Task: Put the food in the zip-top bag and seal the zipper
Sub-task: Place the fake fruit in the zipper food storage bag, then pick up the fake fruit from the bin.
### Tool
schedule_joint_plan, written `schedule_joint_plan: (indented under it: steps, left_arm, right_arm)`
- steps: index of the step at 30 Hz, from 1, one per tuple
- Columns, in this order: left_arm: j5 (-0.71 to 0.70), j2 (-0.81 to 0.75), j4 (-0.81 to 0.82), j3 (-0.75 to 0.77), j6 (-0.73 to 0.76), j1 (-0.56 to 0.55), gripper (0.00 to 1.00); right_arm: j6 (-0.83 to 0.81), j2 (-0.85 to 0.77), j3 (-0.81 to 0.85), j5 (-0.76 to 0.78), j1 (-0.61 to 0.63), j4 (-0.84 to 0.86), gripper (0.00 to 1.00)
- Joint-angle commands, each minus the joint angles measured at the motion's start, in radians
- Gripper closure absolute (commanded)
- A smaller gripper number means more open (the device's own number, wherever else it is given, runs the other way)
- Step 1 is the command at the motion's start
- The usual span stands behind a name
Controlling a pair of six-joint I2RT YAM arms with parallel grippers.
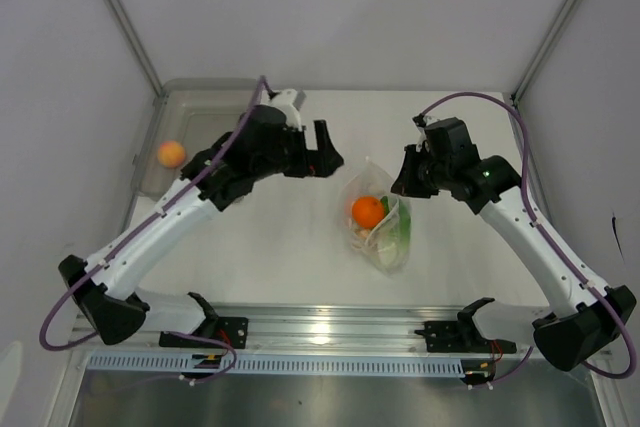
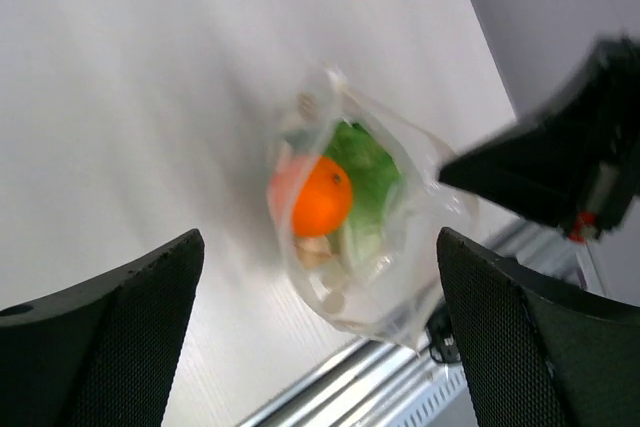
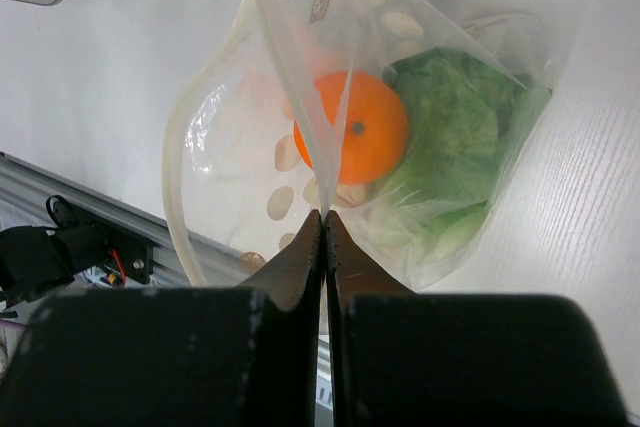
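White counter [image 1: 300, 257], centre: zip-top bag [image 1: 385, 247] holds lettuce [image 1: 402, 230] and orange [image 1: 367, 211] — right hand [image 3: 322, 217] clamped on its rim, left hand [image 1: 326, 152] spread apart, empty. Loading unfinished — next calls for fetching second orange [image 1: 171, 153] from bin [image 1: 200, 97], upper left.

The left gripper [image 2: 320, 347] hangs with jaws spread wide, the right gripper [image 3: 322, 219] with jaws pressed together.

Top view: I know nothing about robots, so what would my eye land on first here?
Most likely the bright orange fruit inside the clear zip-top bag in the middle of the table, with green lettuce beside it. The right gripper is pinched shut on the bag's edge, while the left gripper hangs open nearby. A second orange fruit sits alone in the grey bin at the far left.
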Motion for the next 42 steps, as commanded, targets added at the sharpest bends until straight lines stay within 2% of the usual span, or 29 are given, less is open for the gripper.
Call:
schedule_joint_plan:
  steps: [1, 4, 11, 15, 16, 22, 26, 32, 38, 42]
  left_arm:
    - [-0.084, -0.018, -0.082, 0.017, -0.022, 0.149, 0.02]
    - [-0.116, -0.024, -0.092, -0.014, -0.019, 0.302, 0.02]
    - [-0.206, 0.022, 0.016, -0.14, -0.057, 0.551, 0.0]
    - [-0.301, 0.169, -0.05, -0.08, -0.112, 0.657, 0.01]
    - [-0.338, 0.207, -0.094, -0.025, -0.123, 0.695, 0.01]
    - [-0.343, 0.499, -0.227, 0.197, -0.189, 0.85, 0.01]
    - [-0.328, 0.583, -0.225, 0.277, -0.197, 0.918, 0.01]
    - [-0.317, 0.699, -0.314, 0.432, -0.255, 1.022, 0.01]
    - [-0.377, 0.76, -0.325, 0.472, -0.289, 1.062, 0.01]
    - [-0.336, 0.797, -0.326, 0.485, -0.324, 1.091, 0.01]
  right_arm:
    - [-0.011, -0.028, -0.002, 0.021, -0.003, 0.002, 1.0]
    - [-0.023, -0.026, 0.003, 0.035, -0.003, -0.006, 1.0]
    - [-0.037, -0.02, -0.01, 0.022, -0.003, 0.017, 1.0]
    - [-0.043, -0.016, -0.03, 0.005, -0.001, 0.036, 1.0]
    - [-0.05, -0.013, -0.033, 0.0, -0.001, 0.039, 1.0]
    - [-0.068, -0.006, -0.039, -0.017, -0.003, 0.051, 1.0]
    - [-0.08, 0.004, -0.039, -0.034, -0.004, 0.059, 1.0]
    - [-0.093, 0.015, -0.043, -0.043, -0.006, 0.07, 1.0]
    - [-0.09, 0.015, -0.056, -0.058, -0.011, 0.083, 1.0]
    - [-0.089, 0.007, -0.067, -0.06, -0.012, 0.088, 1.0]
